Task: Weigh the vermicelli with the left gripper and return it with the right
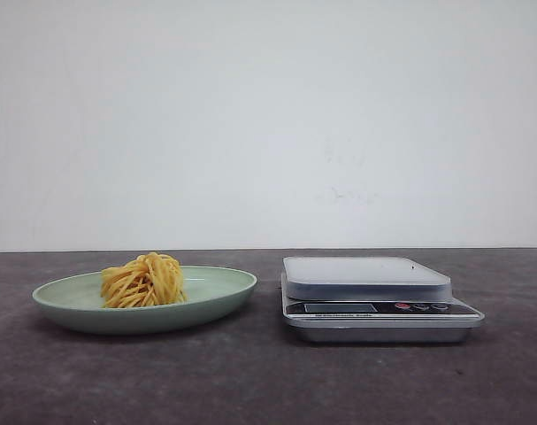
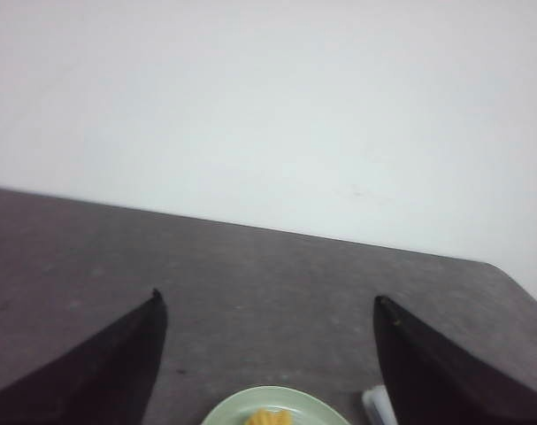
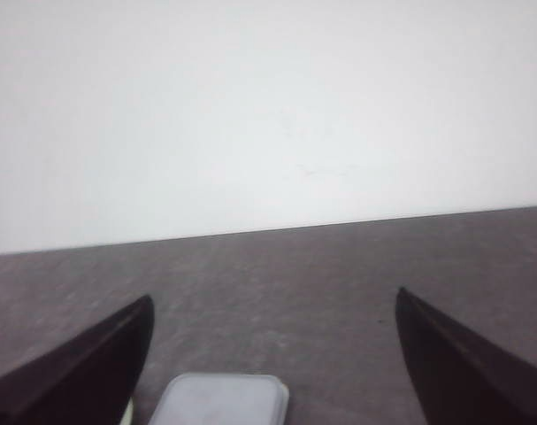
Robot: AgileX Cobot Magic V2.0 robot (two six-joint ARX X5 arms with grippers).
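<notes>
On the dark table (image 1: 250,381), the vermicelli (image 1: 143,281) sits as a rounded yellow-orange clump in the pale green plate (image 1: 224,288), slightly left of the plate's middle in the front view. Just to the right of the plate, apart from it, stands a silver kitchen scale (image 1: 374,299) with a bare platform and its display and buttons facing the camera. Neither arm shows in the front view. The left gripper (image 2: 268,305) hangs above the table with its fingers spread wide, holding nothing, the plate's edge below them. The right gripper (image 3: 272,305) is likewise spread wide and empty well back from the scale.
</notes>
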